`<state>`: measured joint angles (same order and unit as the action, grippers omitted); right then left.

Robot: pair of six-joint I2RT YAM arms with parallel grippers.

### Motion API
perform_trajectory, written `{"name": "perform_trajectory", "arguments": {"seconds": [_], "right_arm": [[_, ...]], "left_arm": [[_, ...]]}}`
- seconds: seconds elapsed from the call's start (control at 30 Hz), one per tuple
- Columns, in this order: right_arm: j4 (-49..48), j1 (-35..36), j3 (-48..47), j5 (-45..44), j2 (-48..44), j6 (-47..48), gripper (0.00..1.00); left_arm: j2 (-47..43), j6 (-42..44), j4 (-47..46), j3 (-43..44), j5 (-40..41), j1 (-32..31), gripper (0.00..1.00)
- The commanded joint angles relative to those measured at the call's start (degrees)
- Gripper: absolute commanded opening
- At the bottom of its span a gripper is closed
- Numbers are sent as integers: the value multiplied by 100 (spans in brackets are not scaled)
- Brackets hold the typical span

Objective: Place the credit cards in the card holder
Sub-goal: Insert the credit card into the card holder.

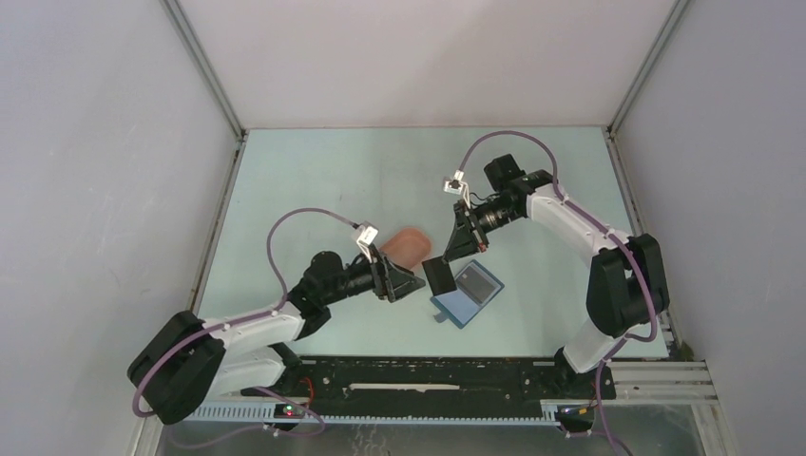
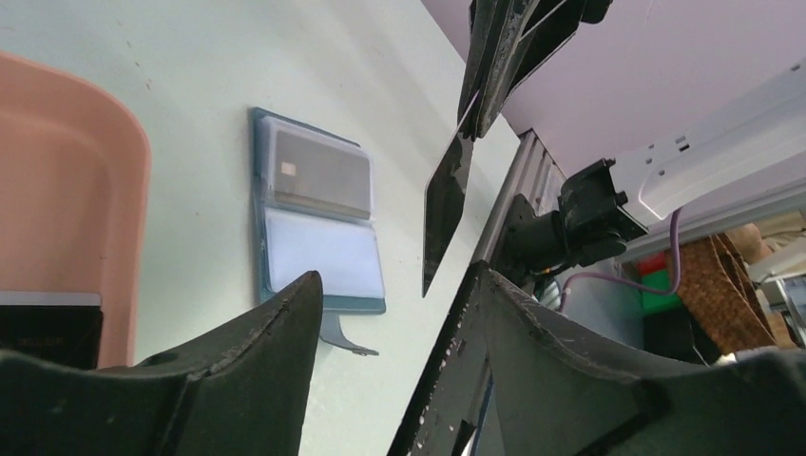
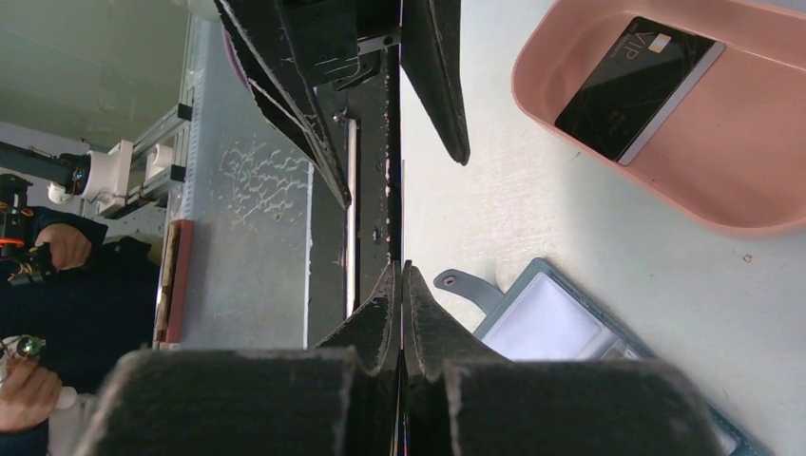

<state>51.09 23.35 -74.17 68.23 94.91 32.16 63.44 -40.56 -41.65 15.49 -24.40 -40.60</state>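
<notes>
The card holder [image 1: 468, 296] lies open and flat on the table [image 1: 314, 180], a little right of centre and towards the side of my two bases, with two clear pockets [image 2: 323, 255] facing up. I count three credit cards. A greyish card [image 2: 321, 174] sits inside one of those pockets. A black card [image 1: 441, 275] hangs edge-on from my right claw [image 3: 403, 271], whose fingers are pressed tight together on it. It is tilted in the air just beside the holder, and from my left wrist it looks clear of the holder. A second black card [image 3: 639, 87] lies flat in the one pink tray [image 1: 409, 242], which is near the holder. My left claw [image 2: 394, 275] is spread wide with nothing in it, well above the table between tray and holder, facing the hanging card.
</notes>
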Motion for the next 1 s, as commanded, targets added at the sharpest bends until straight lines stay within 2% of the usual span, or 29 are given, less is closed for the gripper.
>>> {"name": "perform_trajectory", "arguments": {"seconds": [0.0, 0.27, 0.33, 0.47, 0.57, 0.6, 0.67, 0.7, 0.77, 0.8, 0.83, 0.9, 0.97], "right_arm": [[236, 122, -27, 77, -255, 416, 0], [471, 368, -121, -16, -133, 668, 0], [463, 405, -124, -51, -130, 669, 0], [459, 439, -124, -81, -143, 677, 0], [454, 442, -124, -81, -159, 660, 0], [448, 438, -124, -81, -161, 653, 0], [432, 429, -126, -94, -175, 634, 0], [418, 408, -126, -109, -195, 608, 7], [391, 246, -129, -148, -277, 540, 32], [418, 116, -124, -189, -337, 549, 41], [472, -46, -120, -226, -402, 598, 46], [187, -368, 32, -571, -610, 284, 47], [-690, -521, 497, -1661, -937, -339, 53]], "left_arm": [[136, 87, -247, 482, -423, -36, 65], [384, 126, -247, 754, -759, -30, 56], [420, 135, -251, 806, -839, -36, 51], [617, 98, -284, 922, -1056, -35, 33], [755, 43, -387, 977, -1216, -35, 7], [777, 27, -425, 978, -1239, -33, 1], [760, -10, -517, 939, -1211, -35, 0], [719, -24, -546, 904, -1158, -36, 0], [581, -83, -591, 765, -951, -28, 0], [480, -137, -633, 673, -800, -32, 0], [387, -244, -761, 531, -628, -29, 0], [257, -595, -1161, 179, -130, -89, 0], [149, -906, -1357, -141, 681, -300, 0]]}}
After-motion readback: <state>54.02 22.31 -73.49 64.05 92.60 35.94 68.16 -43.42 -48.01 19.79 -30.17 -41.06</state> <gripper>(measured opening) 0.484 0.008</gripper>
